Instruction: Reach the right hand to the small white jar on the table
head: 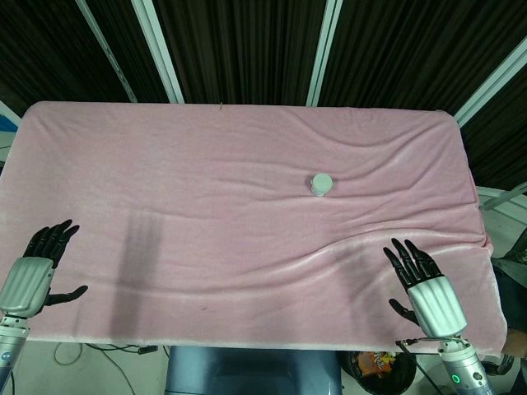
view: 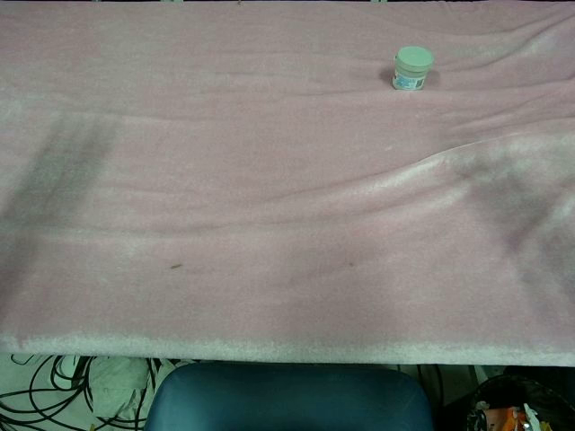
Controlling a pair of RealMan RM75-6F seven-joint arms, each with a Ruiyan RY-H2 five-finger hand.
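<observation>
A small white jar (head: pixel 321 183) with a pale lid stands upright on the pink cloth (head: pixel 230 181), right of centre; the chest view shows the jar (view: pixel 412 68) near the top right. My right hand (head: pixel 422 276) hovers over the near right part of the table, fingers spread and empty, well short of the jar and to its right. My left hand (head: pixel 39 265) sits at the near left edge, fingers apart, holding nothing. Neither hand shows in the chest view.
The pink cloth has raised folds (head: pixel 362 234) between my right hand and the jar, and wrinkles toward the far right corner. The table's front edge (view: pixel 269 350) runs above a blue chair back (view: pixel 287 400). Cables lie on the floor at lower left.
</observation>
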